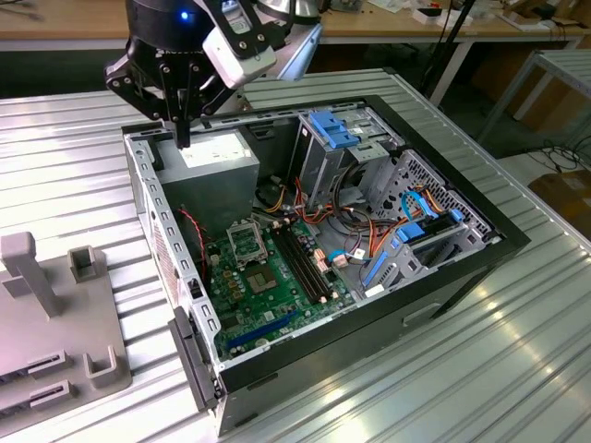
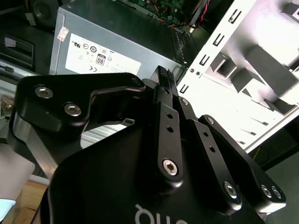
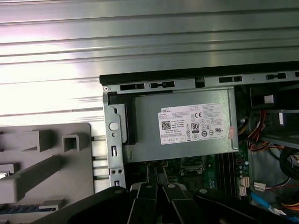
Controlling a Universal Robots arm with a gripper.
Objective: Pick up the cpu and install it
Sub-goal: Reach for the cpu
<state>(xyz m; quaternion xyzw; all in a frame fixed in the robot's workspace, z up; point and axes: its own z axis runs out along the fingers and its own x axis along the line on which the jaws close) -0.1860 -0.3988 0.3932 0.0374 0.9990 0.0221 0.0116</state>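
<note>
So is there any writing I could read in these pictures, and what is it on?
White label on the grey power supply: rows of print and round marks, too small to read surely.
Small pinkish sticker at the power supply's edge: too small to read.
On the gripper: white letters on its black body, cut off by the picture's edge, unreadable.

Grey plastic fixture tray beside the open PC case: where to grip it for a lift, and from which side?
Probably the tall grey upright post on the grey plastic fixture tray. Come straight down from above and pinch across its flat sides. It stands vertical, rises higher than the small hollow square block near it, and has open space around it.
</note>
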